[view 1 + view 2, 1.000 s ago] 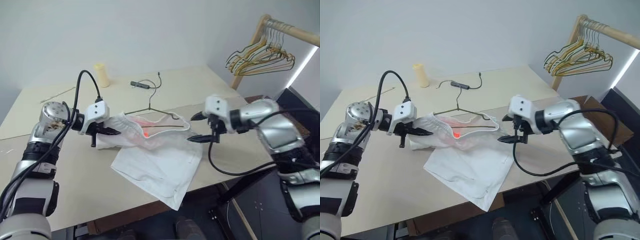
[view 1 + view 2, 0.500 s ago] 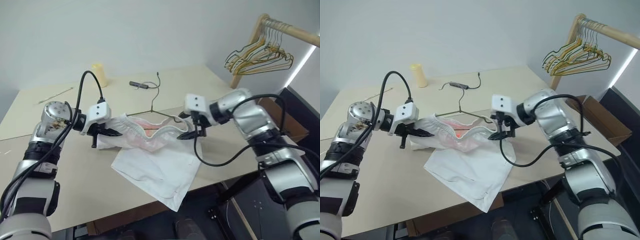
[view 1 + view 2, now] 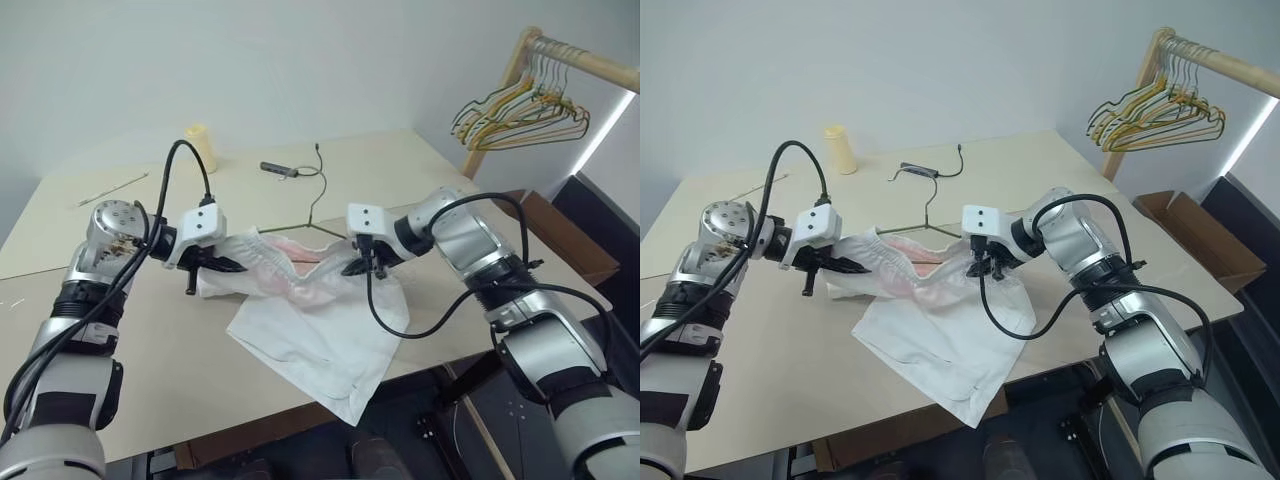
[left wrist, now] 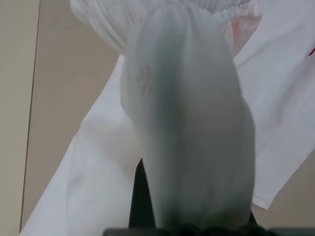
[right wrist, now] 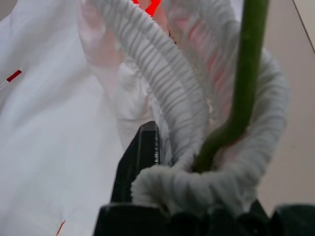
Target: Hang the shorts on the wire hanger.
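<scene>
So the shorts (image 3: 320, 315) are spread out near the middle of the table (image 3: 120, 370), closer to the front edge, with the waistband lifted off the surface and stretched sideways between the two grippers. The long axis of that waistband runs left to right across the table, while the legs trail down toward the near edge, with one hem corner draped just over it. A pinkish-red tint is seen through the thin fabric up by the waist.

The left gripper (image 3: 228, 266) is clamped on the left end of the waistband, fingers pressed together with cloth bunched between them; in the left wrist view the fabric is wrapped right over the fingers.

The right gripper (image 3: 987, 265) is pinched onto the right end of the elastic. In the right wrist view the ribbed band is seen bunched between the fingers, and the green wire sits right against that bunch. Whether the wire itself is gripped can't be told.

The wire hanger (image 3: 300, 226) is lying partly inside the waist opening. Its hook is pointed away toward the back of the table, and its wide bottom runs parallel to the waistband.

A pale yellow cylinder (image 3: 203, 148) is standing at the back left, with a small dark cabled gadget (image 3: 279, 169) beside it. A bunch of hangers (image 3: 520, 110) is hung on a wooden rack off to the right.
</scene>
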You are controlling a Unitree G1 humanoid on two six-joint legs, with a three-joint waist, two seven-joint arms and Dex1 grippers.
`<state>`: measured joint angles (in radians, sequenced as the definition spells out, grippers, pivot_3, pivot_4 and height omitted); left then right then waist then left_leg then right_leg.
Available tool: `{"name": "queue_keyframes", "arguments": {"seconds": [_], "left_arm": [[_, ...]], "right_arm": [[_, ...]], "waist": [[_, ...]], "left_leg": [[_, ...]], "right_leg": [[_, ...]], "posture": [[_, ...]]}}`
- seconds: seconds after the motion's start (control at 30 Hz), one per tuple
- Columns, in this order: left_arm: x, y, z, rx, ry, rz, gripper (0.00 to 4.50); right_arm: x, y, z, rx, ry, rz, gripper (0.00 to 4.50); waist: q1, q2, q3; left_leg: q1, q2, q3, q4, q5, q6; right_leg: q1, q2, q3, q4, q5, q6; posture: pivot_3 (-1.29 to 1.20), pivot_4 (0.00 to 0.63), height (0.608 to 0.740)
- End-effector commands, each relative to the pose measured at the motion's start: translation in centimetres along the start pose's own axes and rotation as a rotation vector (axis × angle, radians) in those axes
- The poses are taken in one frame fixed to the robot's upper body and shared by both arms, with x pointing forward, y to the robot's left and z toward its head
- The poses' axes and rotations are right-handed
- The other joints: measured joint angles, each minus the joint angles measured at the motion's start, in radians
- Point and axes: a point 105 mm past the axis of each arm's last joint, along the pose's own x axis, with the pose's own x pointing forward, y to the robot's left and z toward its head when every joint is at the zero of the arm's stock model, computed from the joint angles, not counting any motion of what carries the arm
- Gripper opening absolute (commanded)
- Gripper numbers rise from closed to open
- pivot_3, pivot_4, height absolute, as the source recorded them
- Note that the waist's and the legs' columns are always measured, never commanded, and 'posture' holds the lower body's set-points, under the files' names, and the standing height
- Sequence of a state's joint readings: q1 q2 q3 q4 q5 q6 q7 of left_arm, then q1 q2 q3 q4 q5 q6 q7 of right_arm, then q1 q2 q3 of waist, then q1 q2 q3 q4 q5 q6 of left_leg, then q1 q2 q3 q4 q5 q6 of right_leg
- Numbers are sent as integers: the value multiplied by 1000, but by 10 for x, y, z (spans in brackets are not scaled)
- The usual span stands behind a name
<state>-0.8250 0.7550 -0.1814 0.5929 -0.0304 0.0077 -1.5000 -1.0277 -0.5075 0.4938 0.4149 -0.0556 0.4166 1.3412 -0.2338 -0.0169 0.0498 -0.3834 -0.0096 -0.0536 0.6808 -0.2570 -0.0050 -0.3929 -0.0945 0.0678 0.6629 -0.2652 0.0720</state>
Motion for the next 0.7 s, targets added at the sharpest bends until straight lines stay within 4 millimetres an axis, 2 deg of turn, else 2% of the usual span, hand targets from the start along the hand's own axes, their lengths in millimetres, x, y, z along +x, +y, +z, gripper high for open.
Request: {"name": "queue_keyframes", "arguments": {"seconds": [0.03,0.27,0.3,0.4,0.6,0.7], "left_arm": [[-6,8,16,70,-20,27,0],[-5,12,21,80,-48,37,0],[-5,15,23,69,-69,46,602],[-9,24,36,60,-134,85,1425],[-23,36,59,54,-272,118,3410],[-33,52,69,89,-310,245,4409]], "right_arm": [[-12,-4,6,-11,-18,-30,11],[-24,-2,0,83,-59,-63,11],[-26,-1,-1,101,-66,-67,0],[-35,7,-8,151,-77,-71,0],[-48,22,-28,292,-77,-103,0],[-58,27,-40,387,-69,-144,0]], "waist": [[-1,0,0],[-1,0,0],[1,0,0],[3,0,0],[-5,0,0],[-10,0,0]], "left_leg": [[0,0,0,0,0,0],[0,0,0,0,0,0],[-1,0,0,0,0,0],[-1,-1,-1,1,0,0],[-2,-2,-1,1,0,0],[-2,-2,-1,1,0,0]], "right_leg": [[0,0,0,0,0,0],[0,0,0,0,0,0],[0,0,0,0,0,0],[0,-1,-1,0,0,0],[-1,-3,-2,-2,-1,1],[-1,-3,-1,-4,-1,1]], "posture": [[-157,0,740],[-178,0,740],[-178,0,740],[-190,0,740],[-214,0,740],[-219,0,740]]}}
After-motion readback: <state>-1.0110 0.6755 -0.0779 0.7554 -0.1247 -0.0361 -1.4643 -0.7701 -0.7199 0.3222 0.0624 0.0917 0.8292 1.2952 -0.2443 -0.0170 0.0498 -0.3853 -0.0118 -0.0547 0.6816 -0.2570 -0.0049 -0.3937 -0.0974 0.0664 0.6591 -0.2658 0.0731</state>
